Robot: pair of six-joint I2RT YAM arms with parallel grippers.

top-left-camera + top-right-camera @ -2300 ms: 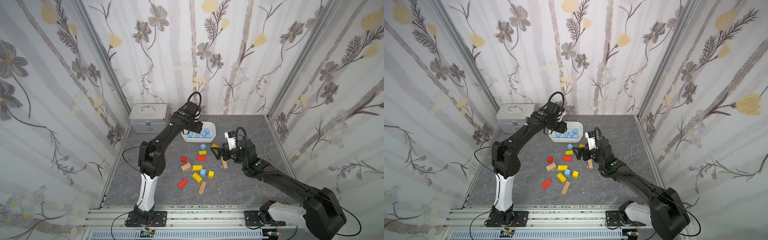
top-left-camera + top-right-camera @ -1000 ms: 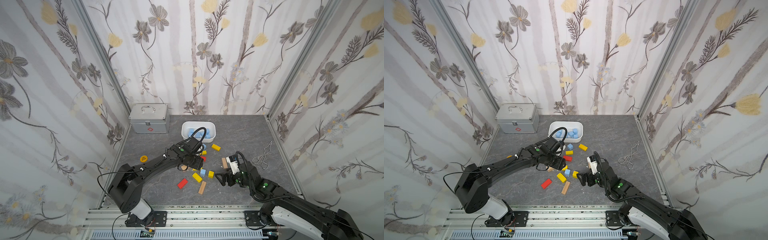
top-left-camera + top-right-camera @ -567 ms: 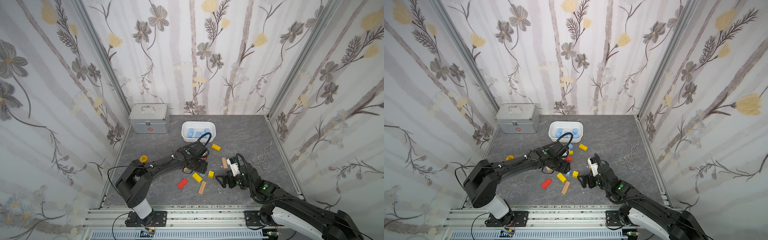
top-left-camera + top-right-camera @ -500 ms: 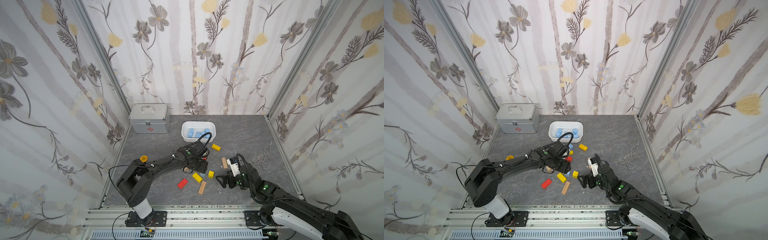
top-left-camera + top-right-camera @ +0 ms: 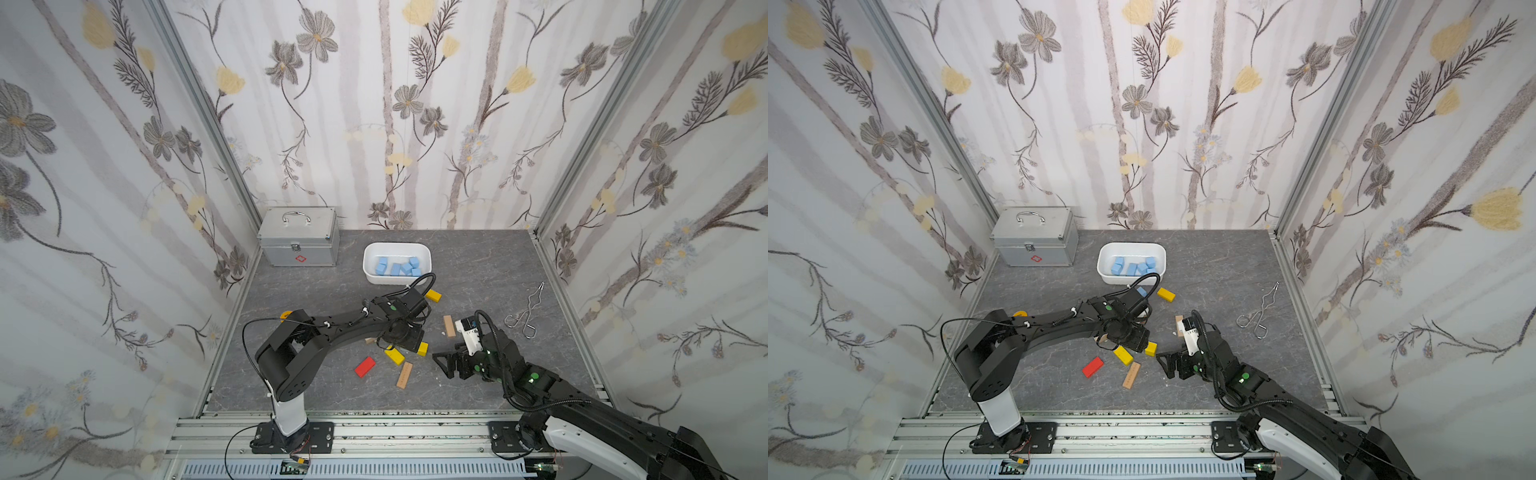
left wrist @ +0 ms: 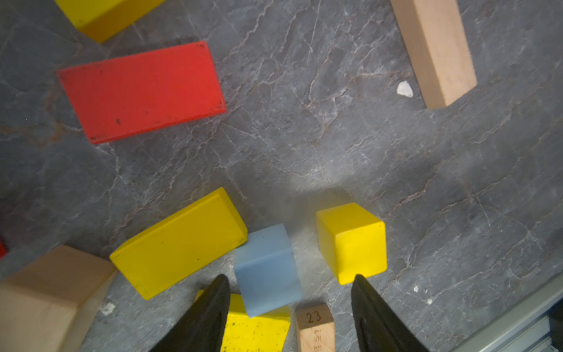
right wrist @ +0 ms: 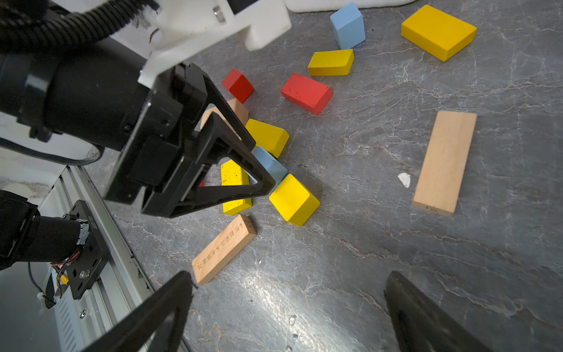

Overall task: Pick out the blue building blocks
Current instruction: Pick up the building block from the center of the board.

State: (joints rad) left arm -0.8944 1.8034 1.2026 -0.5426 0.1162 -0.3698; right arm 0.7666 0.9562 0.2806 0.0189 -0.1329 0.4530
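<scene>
Jaws apart either side of a blue cube (image 6: pixel 268 268) that touches a yellow bar (image 6: pixel 179 240) and sits near a yellow cube (image 6: pixel 350 240), the left gripper (image 6: pixel 291 279) could pinch a neighbour or knock the cube askew in closing; the right gripper (image 7: pixel 289 275) gapes empty.

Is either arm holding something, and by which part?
Nothing is held. The left end effector stands open around a blue cube, not clamped; the right end effector is open and empty.

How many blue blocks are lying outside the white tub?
2. One blue block sits between the jaws of the left arm, among yellow blocks; another lies close beside the white tub. The arm may hide more.
</scene>
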